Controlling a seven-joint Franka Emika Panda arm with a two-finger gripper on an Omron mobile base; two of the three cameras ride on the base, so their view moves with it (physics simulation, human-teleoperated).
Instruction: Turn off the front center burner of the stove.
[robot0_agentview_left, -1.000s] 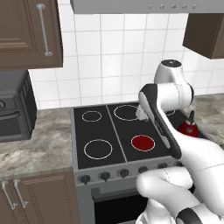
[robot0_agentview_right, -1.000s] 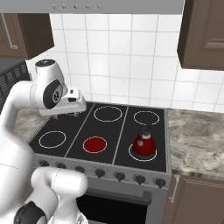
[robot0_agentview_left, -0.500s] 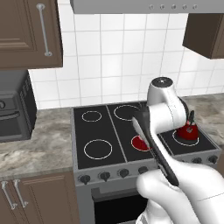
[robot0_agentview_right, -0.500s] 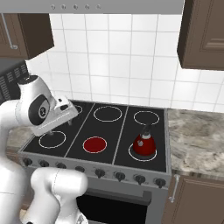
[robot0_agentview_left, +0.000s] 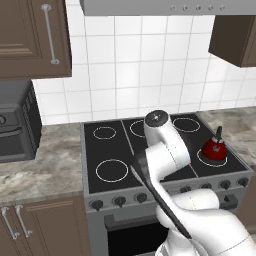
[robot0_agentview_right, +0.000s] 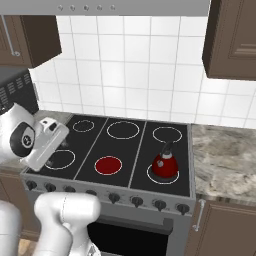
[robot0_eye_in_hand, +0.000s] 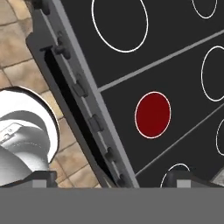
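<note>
The stove (robot0_agentview_right: 150, 150) is a black glass cooktop with a grey steel front and a row of small dark knobs (robot0_agentview_right: 114, 197). Its front center burner (robot0_agentview_right: 108, 165) glows as a solid red disc. In the hand view the same red burner (robot0_eye_in_hand: 152, 114) lies right of the steel front, where the knobs (robot0_eye_in_hand: 96, 124) run in a slanted line. My gripper (robot0_eye_in_hand: 114, 181) hangs above the stove's front edge, open, its two tips far apart with nothing between them. In the left base view my arm (robot0_agentview_left: 165, 150) covers the front center burner.
A red kettle (robot0_agentview_right: 165, 165) stands on the front right burner, also seen as the kettle (robot0_agentview_left: 216, 149). A black microwave (robot0_agentview_left: 15, 125) sits on the left counter. Stone counters (robot0_agentview_right: 225, 155) flank the stove, with dark cabinets above and below.
My arm has swung down and toward the stove's front left. Its hand now hangs over the front edge and knob row, and it blocks the red burner in the left base view.
</note>
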